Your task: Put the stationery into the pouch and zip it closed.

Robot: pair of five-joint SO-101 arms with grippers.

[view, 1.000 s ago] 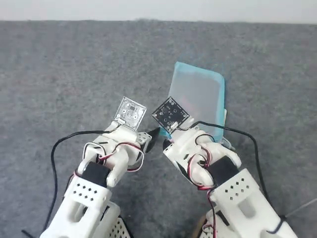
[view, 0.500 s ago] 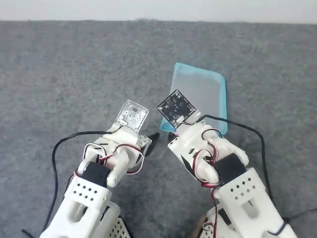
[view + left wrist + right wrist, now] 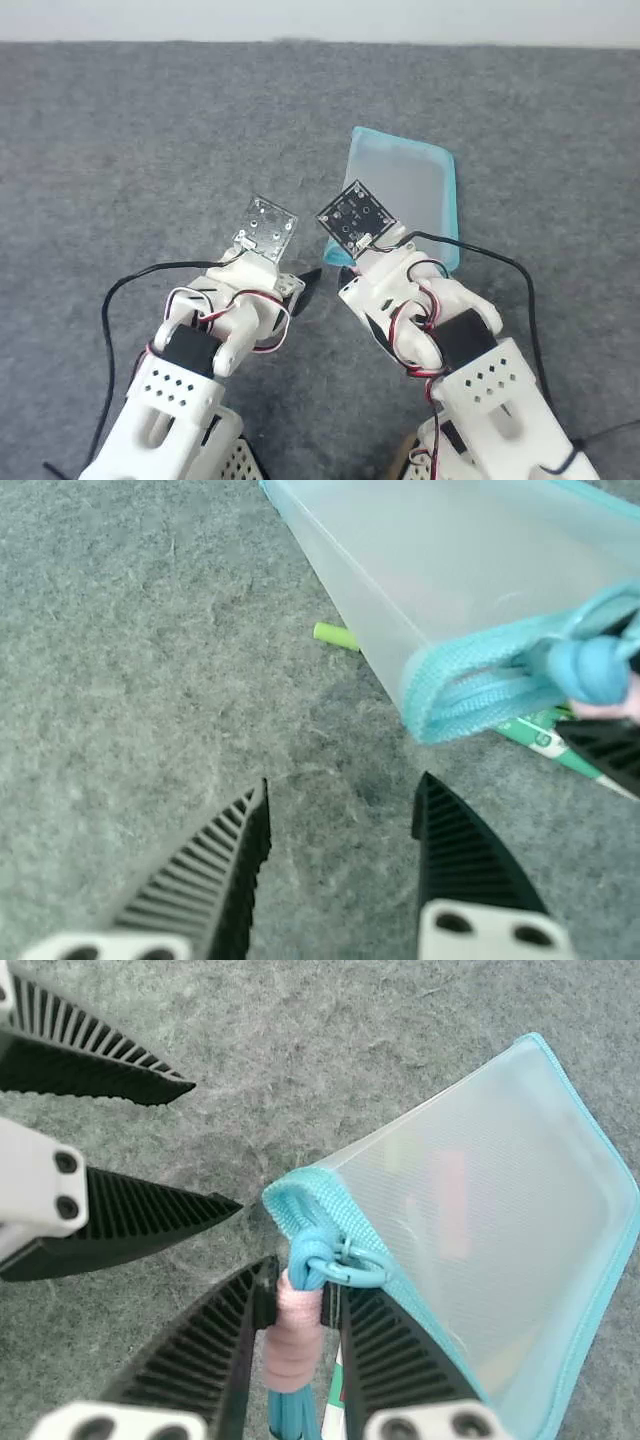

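Note:
The translucent pouch (image 3: 402, 195) with teal trim lies on the grey mat, its near corner raised off the mat. My right gripper (image 3: 300, 1285) is shut on the pink bead of the zipper pull (image 3: 295, 1345) at that corner of the pouch (image 3: 480, 1220). My left gripper (image 3: 343, 785) hovers open just beside the corner, nothing between its fingers (image 3: 120, 1225). A small green piece (image 3: 335, 635) pokes out from under the pouch (image 3: 450, 570). A green and white stationery item (image 3: 545, 742) lies below the raised corner. Faint coloured shapes show through the pouch wall.
Grey felt mat (image 3: 150, 150) covers the table, with open room to the left and far side of the pouch. The two arms stand close together at the near edge, cables (image 3: 110, 330) trailing from each. A pale wall runs along the far edge.
My right arm has shifted slightly forward and to the right with the zipper pull, but the pouch has hardly moved. The left gripper's wrist has turned a little.

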